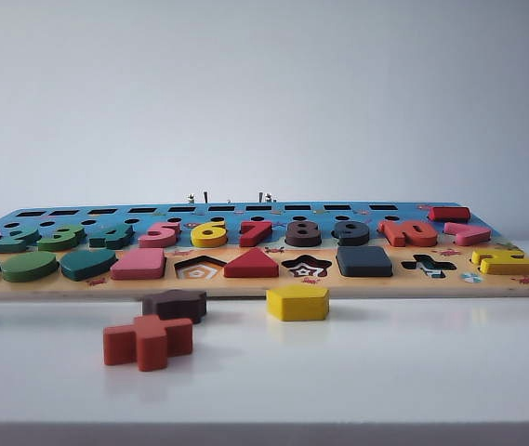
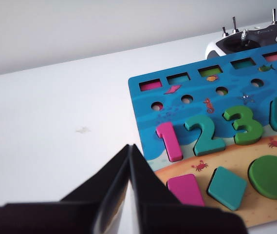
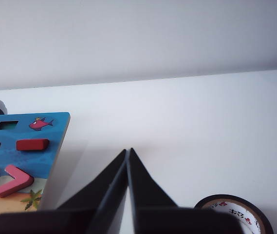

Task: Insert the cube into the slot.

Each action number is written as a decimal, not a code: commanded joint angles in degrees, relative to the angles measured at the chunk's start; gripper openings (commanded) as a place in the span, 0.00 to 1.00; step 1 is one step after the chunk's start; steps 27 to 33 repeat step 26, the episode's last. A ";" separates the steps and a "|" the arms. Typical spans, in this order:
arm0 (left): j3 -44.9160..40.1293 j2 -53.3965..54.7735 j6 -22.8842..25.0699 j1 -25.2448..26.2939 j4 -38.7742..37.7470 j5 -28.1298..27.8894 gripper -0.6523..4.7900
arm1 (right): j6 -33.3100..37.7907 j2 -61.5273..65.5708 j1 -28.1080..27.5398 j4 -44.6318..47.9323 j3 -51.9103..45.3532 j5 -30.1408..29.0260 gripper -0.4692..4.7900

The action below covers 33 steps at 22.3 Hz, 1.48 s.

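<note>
— Where's the cube (image 1: pixel 364 261)? I can't spot it among the loose pieces.

— It isn't with them. Look at the front row of the puzzle board (image 1: pixel 264 287): the dark navy square sits between the star cut-out (image 1: pixel 306 267) and the cross cut-out (image 1: pixel 429 266), level and standing a little proud, just like the pink square (image 1: pixel 138 264) further along.

— So it's in the slot?

— That's my reading. None of the slot's checkered floor shows, and the block covering it would explain that. From this low angle I can't swear it's pressed fully home.

— And the arms?

— Neither one shows over the table. The left gripper (image 2: pixel 129 146) hangs off the board's corner by the pink number one, fingers pinched tip to tip, nothing between them. The right gripper (image 3: pixel 128 150) is beyond the opposite end of the board, above bare table (image 3: pixel 187 122) with a tape roll (image 3: pixel 233 214) nearby, also closed and empty.

— Why parked so wide?

— Probably to keep the board clear. Nothing is being carried.

— And the pieces out front?

— The yellow hexagon (image 1: pixel 297 302), brown star (image 1: pixel 175 304) and orange cross (image 1: pixel 149 340) lie on the table in front of the board. They aren't this job's business.
</note>
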 commanded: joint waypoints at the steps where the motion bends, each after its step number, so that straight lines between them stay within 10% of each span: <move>1: 0.24 0.02 -0.15 0.00 0.76 -0.13 0.16 | -0.04 -0.13 0.02 0.52 0.00 0.00 0.08; 33: 0.24 0.02 -0.81 0.00 1.03 0.33 0.16 | -0.04 -0.13 0.02 0.52 0.00 0.00 0.08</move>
